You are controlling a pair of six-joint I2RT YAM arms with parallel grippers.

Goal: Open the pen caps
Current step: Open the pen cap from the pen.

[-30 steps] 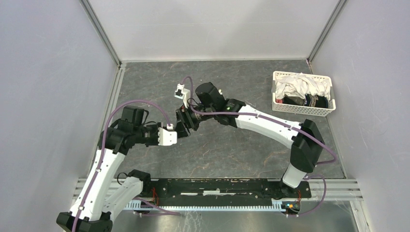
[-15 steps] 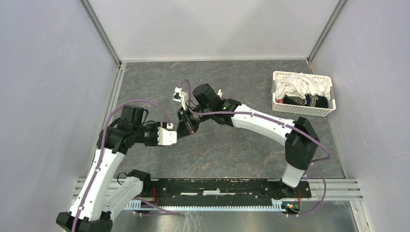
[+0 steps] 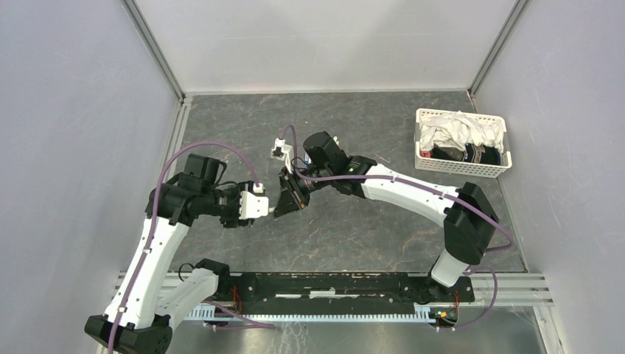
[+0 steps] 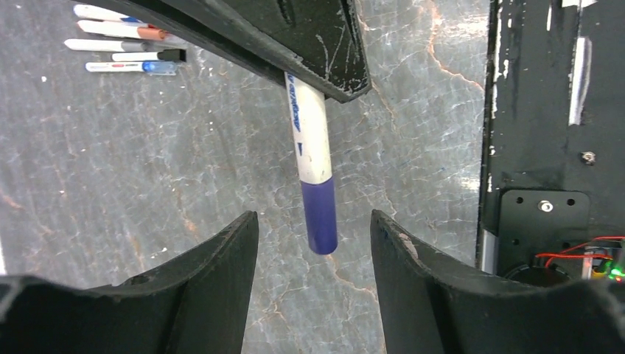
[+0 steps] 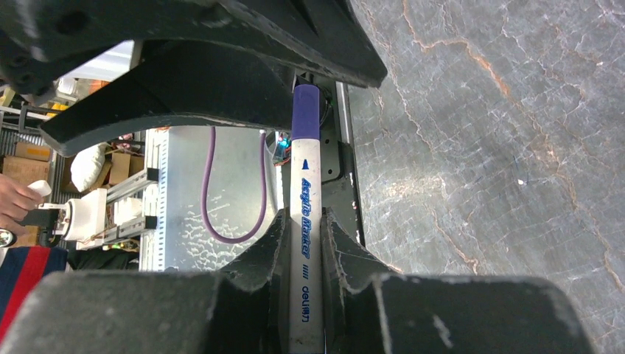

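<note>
Gripping pen, right gripper clamped; left gripper (newly spread) open, straddling purple cap untouched.

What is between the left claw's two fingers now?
In the left wrist view, the purple cap of the pen held by the right claw hangs there, clear of both left claw fingers.

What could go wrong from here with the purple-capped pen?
1. The left end effector is open, and only its fingertips flank the purple cap. Closing here may give a shallow grip that slips off.
2. The right end effector pinches the pen on its smooth white barrel. A pull may slide the pen out instead of freeing the cap.
3. The pen hangs above the table, so a slip drops it.
</note>
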